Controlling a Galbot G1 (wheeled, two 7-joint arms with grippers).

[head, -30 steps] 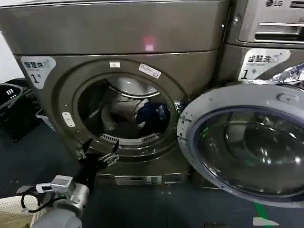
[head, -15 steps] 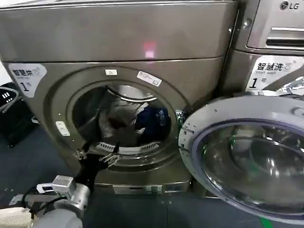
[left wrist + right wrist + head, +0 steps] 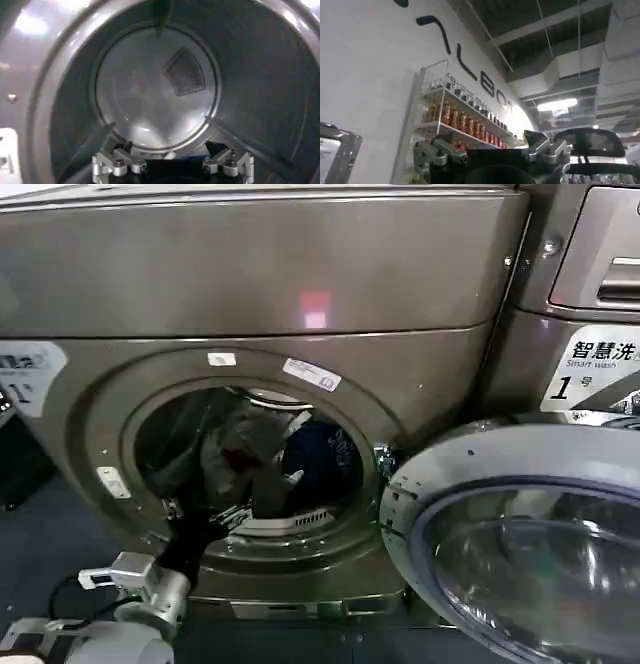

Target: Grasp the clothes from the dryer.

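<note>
Having advanced, left gripper [image 3: 205,512] is reaching into the dryer [image 3: 400,294] porthole, jaws apart, below the clothes [image 3: 285,459] inside.

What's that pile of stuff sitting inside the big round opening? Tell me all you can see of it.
The clothes are a soft, crumpled heap lying in the dryer drum, seen through its open porthole. Pale grey-white cloth with a dark reddish patch sits on the left; a dark navy garment bunches on the right, the two pressed together. The heap rests on the drum floor toward the front. The left gripper is at the porthole's lower rim, fingers spread, not touching the heap.
</note>
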